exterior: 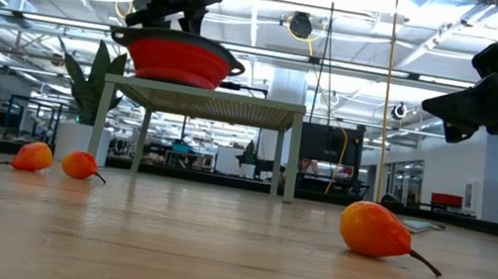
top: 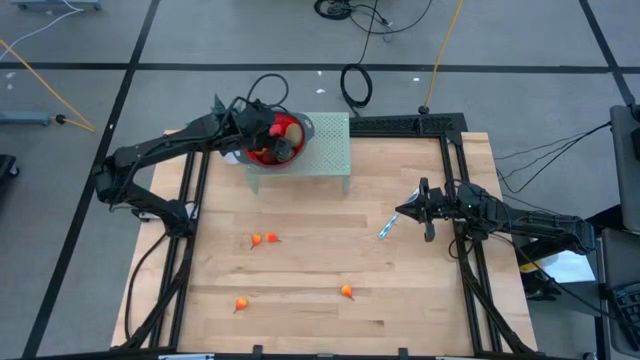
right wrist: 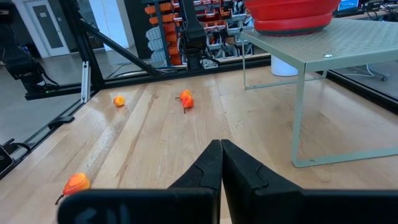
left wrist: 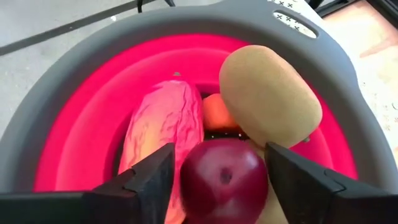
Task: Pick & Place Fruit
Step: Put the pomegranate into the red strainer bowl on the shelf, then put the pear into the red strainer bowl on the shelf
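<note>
Dark red fruit being released between parted left gripper fingers into the bowl; four orange pieces being left around six o'clock

Glossy dark red fruit, matt brownish oval, pale smooth-planked wooden table.

Bowl on raised stand, far-left; left gripper fills it, fruit packed inside. Table centre open; four small orange fruits scattered near-left. Blue-white stick and right gripper block right-centre.
</note>
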`<state>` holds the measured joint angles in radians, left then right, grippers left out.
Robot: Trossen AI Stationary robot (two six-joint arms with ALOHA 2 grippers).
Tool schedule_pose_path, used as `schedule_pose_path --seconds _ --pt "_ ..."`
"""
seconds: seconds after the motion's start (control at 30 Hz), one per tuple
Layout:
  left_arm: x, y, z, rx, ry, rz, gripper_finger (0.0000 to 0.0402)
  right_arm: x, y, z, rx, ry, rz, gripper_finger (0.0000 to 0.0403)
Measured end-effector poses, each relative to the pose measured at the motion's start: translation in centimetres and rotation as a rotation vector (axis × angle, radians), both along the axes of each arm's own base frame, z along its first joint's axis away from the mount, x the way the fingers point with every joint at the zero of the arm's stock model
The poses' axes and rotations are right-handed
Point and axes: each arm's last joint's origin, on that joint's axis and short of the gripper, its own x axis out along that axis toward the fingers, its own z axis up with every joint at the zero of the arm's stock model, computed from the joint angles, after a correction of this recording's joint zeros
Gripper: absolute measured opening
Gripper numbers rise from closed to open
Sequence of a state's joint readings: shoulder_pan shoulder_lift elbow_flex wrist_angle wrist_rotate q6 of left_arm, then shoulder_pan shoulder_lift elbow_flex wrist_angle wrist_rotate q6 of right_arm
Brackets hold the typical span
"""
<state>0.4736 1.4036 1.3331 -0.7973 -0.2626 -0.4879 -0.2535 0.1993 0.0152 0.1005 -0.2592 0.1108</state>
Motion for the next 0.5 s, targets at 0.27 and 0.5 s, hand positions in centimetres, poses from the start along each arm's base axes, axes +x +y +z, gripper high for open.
schedule_pose_path --seconds 0.27,0.5 --pt "-0.2 0.1 1.3 0.111 -0.033 -0.081 0.0286 0.0 0.0 0.0 0.000 0.000 0.003 0.0000" --pt "-2.8 -1.3 5.4 0.276 -0.176 -0.132 0.0275 0.0 0.0 0.0 0.000 0.000 0.003 0.0000"
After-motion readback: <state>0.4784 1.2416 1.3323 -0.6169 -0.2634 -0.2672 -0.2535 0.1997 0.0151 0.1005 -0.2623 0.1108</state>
